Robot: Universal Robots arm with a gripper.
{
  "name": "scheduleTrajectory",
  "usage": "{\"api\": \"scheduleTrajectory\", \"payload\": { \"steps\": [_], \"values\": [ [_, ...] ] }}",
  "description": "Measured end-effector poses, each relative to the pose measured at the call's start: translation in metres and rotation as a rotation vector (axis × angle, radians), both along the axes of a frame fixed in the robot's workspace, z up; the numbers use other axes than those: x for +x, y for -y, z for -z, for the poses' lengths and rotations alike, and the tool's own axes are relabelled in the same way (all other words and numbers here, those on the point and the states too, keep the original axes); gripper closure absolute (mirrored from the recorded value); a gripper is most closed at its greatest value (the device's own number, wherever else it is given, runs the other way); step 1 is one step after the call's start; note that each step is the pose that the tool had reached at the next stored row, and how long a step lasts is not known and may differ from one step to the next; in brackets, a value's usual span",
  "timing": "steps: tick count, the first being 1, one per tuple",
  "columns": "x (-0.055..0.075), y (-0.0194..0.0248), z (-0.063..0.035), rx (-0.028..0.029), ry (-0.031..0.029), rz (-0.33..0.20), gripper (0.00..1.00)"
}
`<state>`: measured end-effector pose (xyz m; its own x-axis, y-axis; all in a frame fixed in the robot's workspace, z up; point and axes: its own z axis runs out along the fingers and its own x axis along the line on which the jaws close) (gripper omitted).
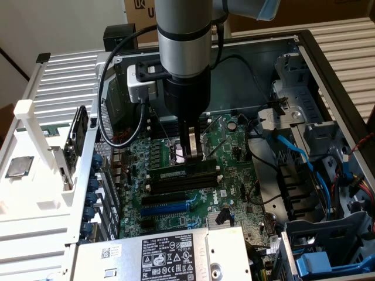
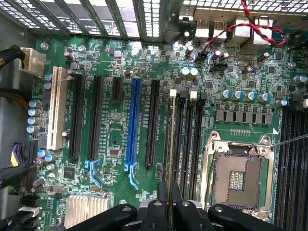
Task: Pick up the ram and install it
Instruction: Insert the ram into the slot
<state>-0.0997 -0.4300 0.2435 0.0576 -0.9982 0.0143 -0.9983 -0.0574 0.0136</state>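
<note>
The ram (image 1: 176,173) is a thin green stick with a pale label. It is held on edge above the black memory slots (image 1: 183,185), beside the CPU socket (image 1: 179,151). In the wrist view the ram (image 2: 171,144) appears edge-on as a thin pale line along the slot nearest the black expansion slot. My gripper (image 1: 193,157) reaches straight down onto it near one end. Its two dark fingers (image 2: 161,202) close on either side of the stick, so the gripper (image 2: 168,204) is shut on the ram.
The memory slots (image 2: 190,144) with white end clips lie below the ram. The open CPU socket (image 2: 238,178) sits beyond them, and the blue expansion slot (image 2: 134,125) on the other side. A labelled power supply (image 1: 170,252), blue cables (image 1: 293,155) and drive cages (image 1: 328,246) crowd the case.
</note>
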Motion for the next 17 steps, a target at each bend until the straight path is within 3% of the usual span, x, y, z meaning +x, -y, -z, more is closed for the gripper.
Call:
{"api": "scheduleTrajectory", "payload": {
  "steps": [17],
  "values": [
    [0.0,-0.0009,0.0008,-0.0008,-0.0002,0.015,0.87]
  ]
}}
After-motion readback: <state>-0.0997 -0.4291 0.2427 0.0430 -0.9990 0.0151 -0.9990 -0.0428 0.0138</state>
